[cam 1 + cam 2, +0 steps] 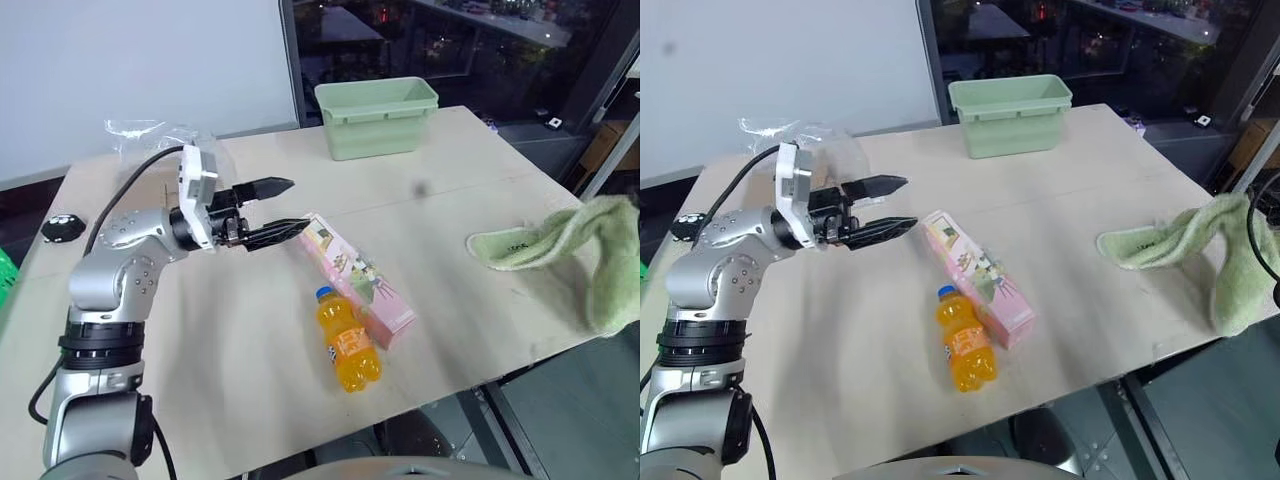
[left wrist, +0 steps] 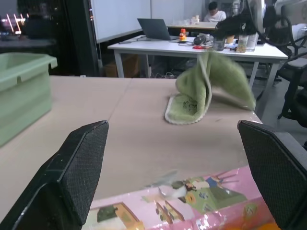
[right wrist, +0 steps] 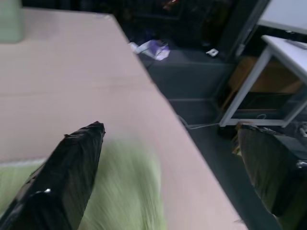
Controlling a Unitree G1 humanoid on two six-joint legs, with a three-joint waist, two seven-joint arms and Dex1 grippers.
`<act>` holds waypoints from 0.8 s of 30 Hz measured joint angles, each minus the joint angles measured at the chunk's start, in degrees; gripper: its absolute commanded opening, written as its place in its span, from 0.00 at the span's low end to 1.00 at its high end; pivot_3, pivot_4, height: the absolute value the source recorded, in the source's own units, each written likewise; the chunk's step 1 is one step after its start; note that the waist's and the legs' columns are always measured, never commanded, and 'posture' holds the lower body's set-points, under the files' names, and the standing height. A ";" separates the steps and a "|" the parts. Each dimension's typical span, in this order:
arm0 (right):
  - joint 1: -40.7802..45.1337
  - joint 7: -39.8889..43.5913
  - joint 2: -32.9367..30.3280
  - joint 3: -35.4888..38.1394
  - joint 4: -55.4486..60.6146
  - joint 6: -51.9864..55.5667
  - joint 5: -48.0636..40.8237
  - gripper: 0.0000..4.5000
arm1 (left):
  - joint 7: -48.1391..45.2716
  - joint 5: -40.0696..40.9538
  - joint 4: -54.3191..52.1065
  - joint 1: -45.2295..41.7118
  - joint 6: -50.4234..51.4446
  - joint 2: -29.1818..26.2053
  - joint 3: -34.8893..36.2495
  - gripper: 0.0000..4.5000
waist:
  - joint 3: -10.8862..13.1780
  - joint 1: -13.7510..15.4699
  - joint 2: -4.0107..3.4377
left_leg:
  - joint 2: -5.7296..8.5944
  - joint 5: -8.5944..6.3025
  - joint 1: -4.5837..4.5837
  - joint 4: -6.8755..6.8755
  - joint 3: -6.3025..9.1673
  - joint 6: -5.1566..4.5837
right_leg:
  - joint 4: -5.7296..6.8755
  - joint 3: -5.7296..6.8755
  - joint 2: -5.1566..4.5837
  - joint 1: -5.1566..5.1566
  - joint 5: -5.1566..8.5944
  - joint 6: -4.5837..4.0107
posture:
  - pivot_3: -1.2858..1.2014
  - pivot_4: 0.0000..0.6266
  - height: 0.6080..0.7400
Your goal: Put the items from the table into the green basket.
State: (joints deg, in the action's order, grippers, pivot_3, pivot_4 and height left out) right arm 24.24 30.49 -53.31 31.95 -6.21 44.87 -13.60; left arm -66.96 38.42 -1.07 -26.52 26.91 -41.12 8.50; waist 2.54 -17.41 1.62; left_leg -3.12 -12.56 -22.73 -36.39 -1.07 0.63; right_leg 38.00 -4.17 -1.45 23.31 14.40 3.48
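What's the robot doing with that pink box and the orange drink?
The robot's left gripper is open and reaching toward the end of the pink carton, holding nothing. The carton lies flat on the table with the orange soda bottle lying right beside it. The right gripper is open too, above a green towel at the table's edge. Nothing is being held.

Even, diffuse light on the table (image 1: 250, 350); soft short shadows. Background windows dark. Green cloth (image 3: 129, 191) motion-blurred in right wrist view; near fingers sharp in left wrist view.
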 measured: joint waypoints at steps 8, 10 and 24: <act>-1.79 8.83 0.28 0.09 4.07 -8.43 -6.65 1.00 | 2.43 -1.30 -0.70 1.77 0.00 -0.26 0.30 1.00 | 0.00 0.41 0.00 | -0.02 0.00 -0.01 0.02 0.09 0.00 | 0.00 0.02 0.07 -0.01 0.00 0.00 | 0.43 0.00 1.00; -6.76 13.85 1.64 -0.54 11.34 -7.05 -11.83 1.00 | 2.55 -2.27 -1.01 3.40 0.01 -1.02 0.34 1.00 | 0.00 0.71 -0.01 | -0.06 0.00 0.00 0.04 0.14 0.00 | 0.00 0.02 0.13 -0.01 0.00 0.00 | 0.44 0.00 1.00; -19.74 25.58 1.85 -11.05 28.72 0.32 -25.94 1.00 | 4.47 -1.92 -13.59 24.62 3.06 -8.18 8.52 1.00 | 0.02 4.56 0.10 | -0.09 -0.01 0.01 -0.04 0.22 0.01 | -0.05 -0.15 0.31 -0.10 0.14 -0.24 | 0.47 0.00 1.00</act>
State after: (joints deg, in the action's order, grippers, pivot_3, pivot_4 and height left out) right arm 4.49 56.07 -51.45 20.90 22.51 45.20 -39.54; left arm -62.49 36.50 -14.66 -1.90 29.97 -49.30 17.02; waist 2.56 -12.85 1.72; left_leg -3.21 -12.57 -22.72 -36.44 -0.85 0.65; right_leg 37.95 -4.33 -1.15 23.20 14.54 3.24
